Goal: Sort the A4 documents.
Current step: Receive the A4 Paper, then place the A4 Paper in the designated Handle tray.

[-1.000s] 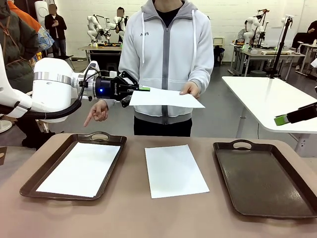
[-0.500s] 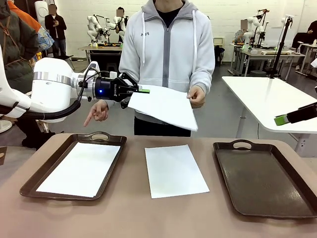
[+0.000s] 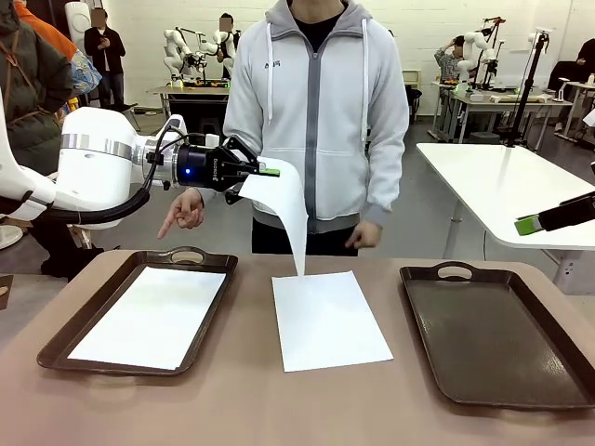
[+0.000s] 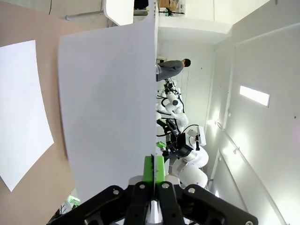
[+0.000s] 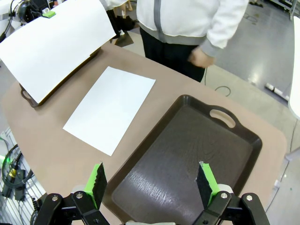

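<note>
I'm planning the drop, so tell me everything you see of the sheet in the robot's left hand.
The held sheet is plain white, thin, blank-looking paper, uncreased. The robot's left hand is shut on one edge near its middle. The sheet hangs limp and curved, its lowest corner close to the flat sheet on the table; whether they touch is unclear. The person's hand does not touch it.

No text can be read anywhere on the table; a chest mark on the person's grey hoodie (image 3: 271, 65) is too small to make out.
</note>
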Controlling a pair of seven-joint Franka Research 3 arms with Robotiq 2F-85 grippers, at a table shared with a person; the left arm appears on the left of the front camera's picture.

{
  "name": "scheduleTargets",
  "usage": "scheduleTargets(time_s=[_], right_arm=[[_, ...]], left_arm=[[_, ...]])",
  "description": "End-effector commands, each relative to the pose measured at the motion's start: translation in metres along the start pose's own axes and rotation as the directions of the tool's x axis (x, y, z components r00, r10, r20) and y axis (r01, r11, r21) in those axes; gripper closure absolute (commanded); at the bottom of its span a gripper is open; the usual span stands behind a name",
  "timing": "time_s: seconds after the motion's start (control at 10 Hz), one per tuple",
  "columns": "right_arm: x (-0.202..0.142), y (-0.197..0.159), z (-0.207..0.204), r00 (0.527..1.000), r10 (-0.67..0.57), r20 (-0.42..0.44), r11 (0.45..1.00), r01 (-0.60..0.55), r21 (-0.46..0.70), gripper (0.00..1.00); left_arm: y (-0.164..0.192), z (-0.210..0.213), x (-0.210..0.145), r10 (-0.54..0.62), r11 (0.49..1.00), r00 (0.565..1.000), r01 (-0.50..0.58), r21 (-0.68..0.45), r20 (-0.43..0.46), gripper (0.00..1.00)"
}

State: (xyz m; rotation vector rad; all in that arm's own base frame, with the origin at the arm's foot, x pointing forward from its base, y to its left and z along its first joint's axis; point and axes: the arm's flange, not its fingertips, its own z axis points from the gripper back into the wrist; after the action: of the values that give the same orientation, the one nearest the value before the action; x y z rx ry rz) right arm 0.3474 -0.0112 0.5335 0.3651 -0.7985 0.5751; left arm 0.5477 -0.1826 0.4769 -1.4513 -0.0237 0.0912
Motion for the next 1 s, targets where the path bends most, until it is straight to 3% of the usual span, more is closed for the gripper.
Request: scheduleTargets(time_s=[0.0,0.9], right_arm=[[-0.0002,-0.0004,-0.0021,1.000,-0.002,0.002,1.000,0.002,0.009,0.00],[-0.0002,-0.0004,-0.0021,1.000,-0.002,0.002,1.000,0.002,0.009,0.00]], left_arm=[[-0.0004,-0.0019,0.0005,0.007,1.000,1.000,-0.007,-0.019,0.007,1.00],[-0.0004,-0.0019,0.0005,0.007,1.000,1.000,-0.007,-0.019,0.007,1.00]])
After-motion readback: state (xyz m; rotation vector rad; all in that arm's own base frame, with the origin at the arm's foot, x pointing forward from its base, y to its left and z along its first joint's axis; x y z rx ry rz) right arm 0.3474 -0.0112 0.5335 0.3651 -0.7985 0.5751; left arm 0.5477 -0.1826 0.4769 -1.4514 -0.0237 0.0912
